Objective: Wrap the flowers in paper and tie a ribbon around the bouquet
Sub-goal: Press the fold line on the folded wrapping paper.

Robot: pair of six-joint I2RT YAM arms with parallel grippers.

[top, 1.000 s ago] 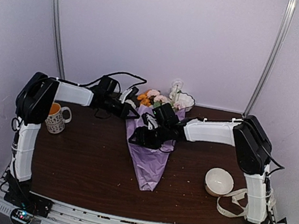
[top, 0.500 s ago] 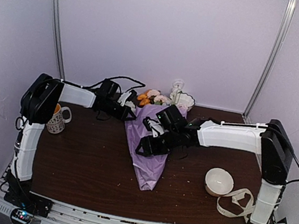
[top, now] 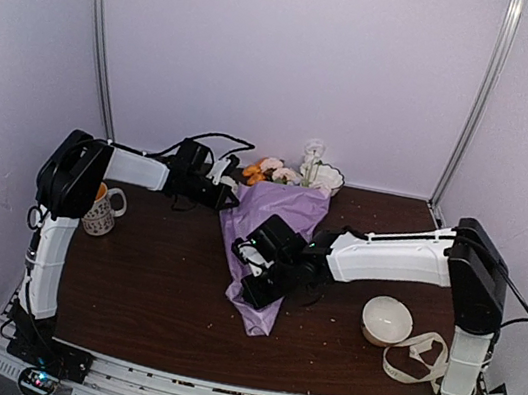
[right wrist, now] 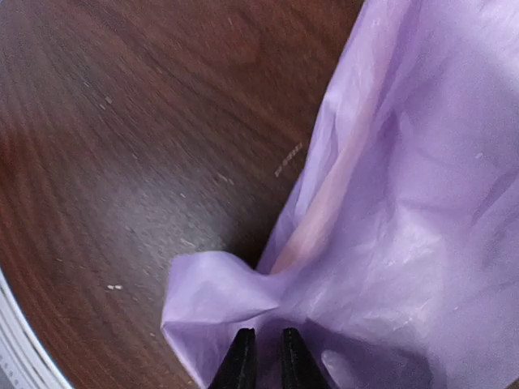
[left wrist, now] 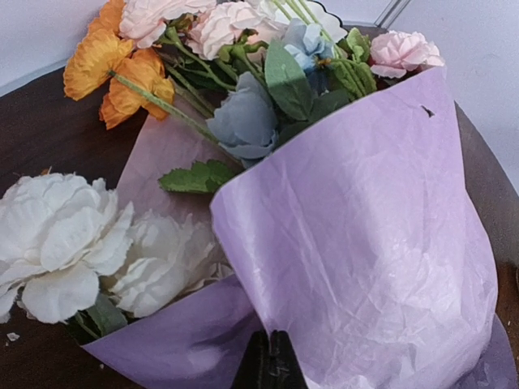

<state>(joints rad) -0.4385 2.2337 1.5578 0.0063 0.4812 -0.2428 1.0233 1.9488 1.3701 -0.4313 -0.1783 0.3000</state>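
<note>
The bouquet lies on the middle of the bench, flowers toward 12 o'clock and its tip toward 6. At its 10 o'clock the left claw, fingers together, meets the edge of the paper. The right claw, almost together, noses a lower fold; whether it pinches, I cannot tell. The ribbon and the bowl lie at 4 o'clock, the mug at 9.

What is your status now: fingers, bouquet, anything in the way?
Left fingers shut on paper by the blooms. Right fingers nearly closed at narrow end of bouquet, grip unclear. Ribbon not yet tied, beside bowl.
</note>
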